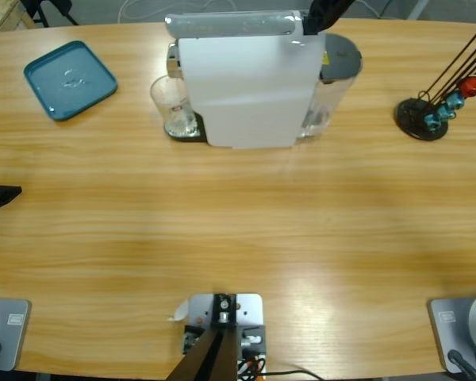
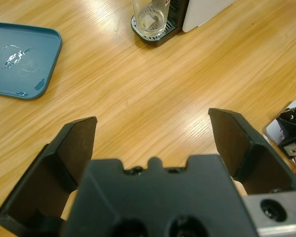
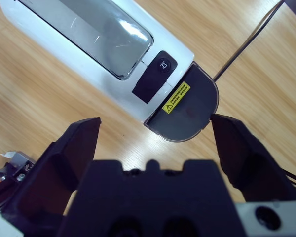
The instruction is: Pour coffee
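the glass (image 1: pixel 173 107) stands on the drip tray of the coffee machine (image 1: pixel 246 87), near the middle of the tabletop's (image 1: pixel 238 230) far edge, just at the machine's left flank in the high view. any coffee in it is too faint to tell; the glass looks clear, nearly empty.

the right gripper (image 3: pixel 155 128) hangs over the machine's top, its fingers spread wide with nothing between them. the black button (image 3: pixel 164 64) lies straight ahead of the fingers, beyond the dark round lid with the yellow label (image 3: pixel 176 97). the machine's long axis runs slantwise across that wrist view, from upper left to lower right.

the left gripper (image 2: pixel 153 133) is also spread and empty, well above bare wood near the tabletop's left edge. the glass (image 2: pixel 149 17) lies well ahead of its fingers, slightly left of their centre line; the teal tray (image 2: pixel 37 64) sits off to the left.

judging by this, the right arm is the nearer to the button, and the coming move turns on a short descent forward onto it.
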